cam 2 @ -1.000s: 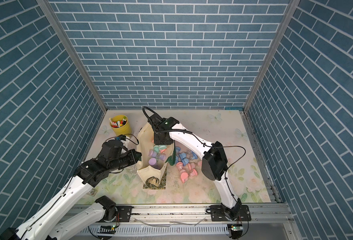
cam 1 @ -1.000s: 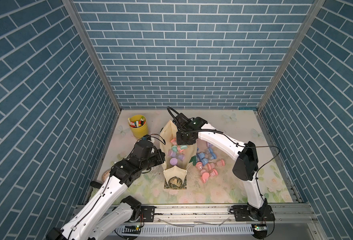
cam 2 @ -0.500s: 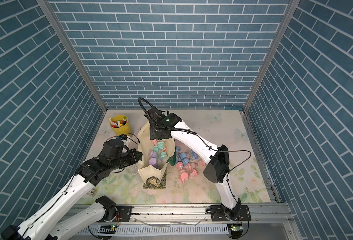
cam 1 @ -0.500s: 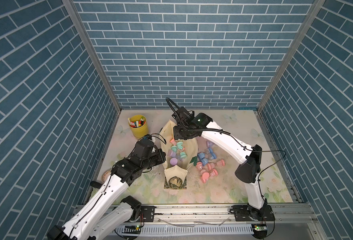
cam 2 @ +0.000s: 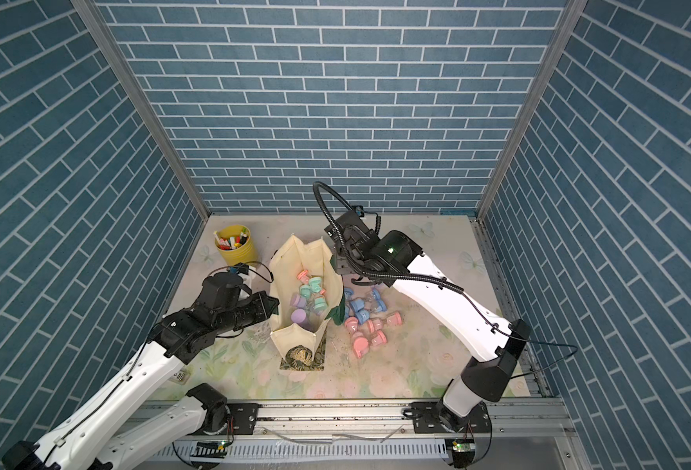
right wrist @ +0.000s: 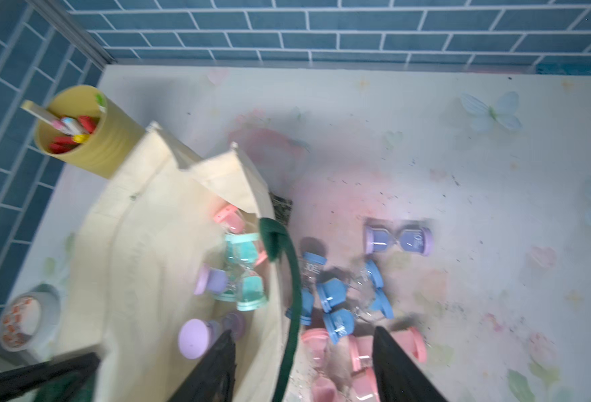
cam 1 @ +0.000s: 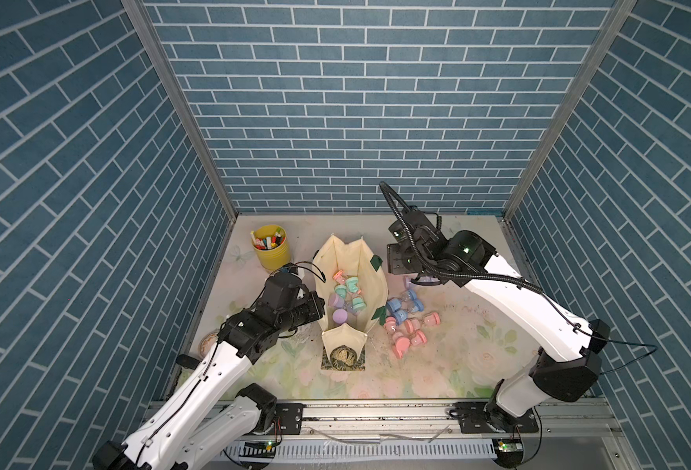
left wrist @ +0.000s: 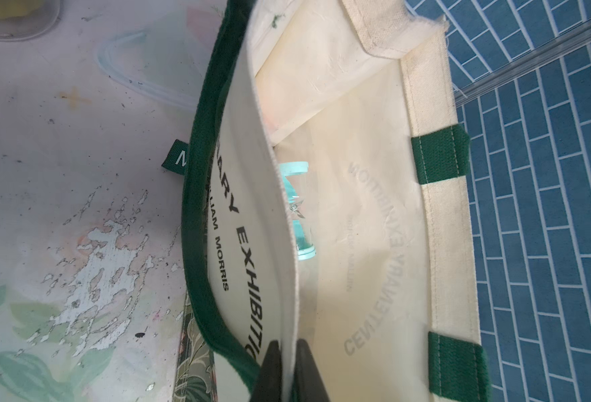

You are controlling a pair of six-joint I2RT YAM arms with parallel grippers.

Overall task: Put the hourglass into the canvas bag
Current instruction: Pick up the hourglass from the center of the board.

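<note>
Blue brick-patterned walls [cam 1: 335,101] closed in a floral mat [cam 1: 457,346], where the left gripper [left wrist: 285,343] was pinched tight on one side wall of the canvas bag [cam 1: 372,280], apparently to keep its mouth open. The printed cloth read "…ARY EXHIBITIO…" and "…LIAM MORRIS". Teal, pink and purple hourglasses [cam 1: 345,293] lay inside the bag, blue and pink hourglasses [cam 1: 406,321] lay loose just beside it, and the right gripper [right wrist: 304,330] hung above them with jaws spread and empty, seemingly ready to pick another.
</note>
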